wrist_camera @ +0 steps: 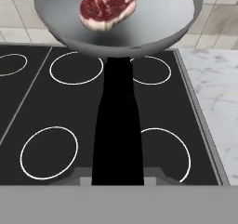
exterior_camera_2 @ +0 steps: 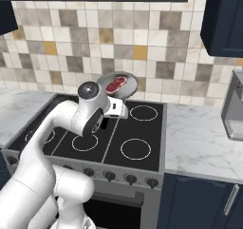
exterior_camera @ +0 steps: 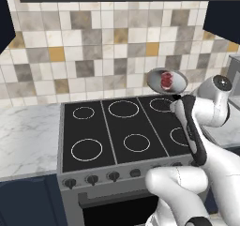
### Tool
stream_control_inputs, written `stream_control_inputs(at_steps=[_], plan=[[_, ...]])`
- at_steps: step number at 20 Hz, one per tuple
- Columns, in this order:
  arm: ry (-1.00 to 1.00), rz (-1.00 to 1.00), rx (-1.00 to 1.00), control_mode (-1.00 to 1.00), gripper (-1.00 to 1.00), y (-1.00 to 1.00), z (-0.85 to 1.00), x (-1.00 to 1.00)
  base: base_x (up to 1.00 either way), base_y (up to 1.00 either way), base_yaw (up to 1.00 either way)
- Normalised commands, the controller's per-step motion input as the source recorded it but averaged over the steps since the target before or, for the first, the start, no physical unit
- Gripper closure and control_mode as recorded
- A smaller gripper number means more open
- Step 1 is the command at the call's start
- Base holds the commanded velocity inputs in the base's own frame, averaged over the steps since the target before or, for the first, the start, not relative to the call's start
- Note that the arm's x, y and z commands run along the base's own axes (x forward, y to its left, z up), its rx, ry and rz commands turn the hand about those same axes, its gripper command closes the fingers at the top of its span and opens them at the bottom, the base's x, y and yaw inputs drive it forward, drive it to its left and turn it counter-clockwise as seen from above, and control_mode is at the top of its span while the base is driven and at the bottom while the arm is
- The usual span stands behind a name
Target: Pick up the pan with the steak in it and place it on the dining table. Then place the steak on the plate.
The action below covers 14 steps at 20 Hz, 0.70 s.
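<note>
The grey pan hangs in the air above the back of the stove, tilted a little toward the wall. The red marbled steak lies inside it. My gripper is shut on the pan's black handle, just behind the bowl. In the hand view the handle runs from the bottom up to the pan. The dining table and the plate are out of view.
A black cooktop with several ringed burners lies below, with knobs along its front. Marble counters flank it. The tiled wall stands close behind, a hood overhead, and a grey appliance at far right.
</note>
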Motion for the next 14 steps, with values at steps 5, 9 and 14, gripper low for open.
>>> stream_control_inputs(at_steps=[5, 9, 14], plan=[[0.10, 0.17, -0.11, -1.00, 1.00, 0.17, 0.37, -0.83, 0.00, 0.00, 0.00], [0.10, 0.19, -0.09, -1.00, 1.00, 0.14, 0.34, -0.78, 0.00, 0.00, 0.00], [0.03, 0.24, -0.03, -1.00, 1.00, 0.02, 0.19, -0.72, 0.00, 0.00, 0.00]])
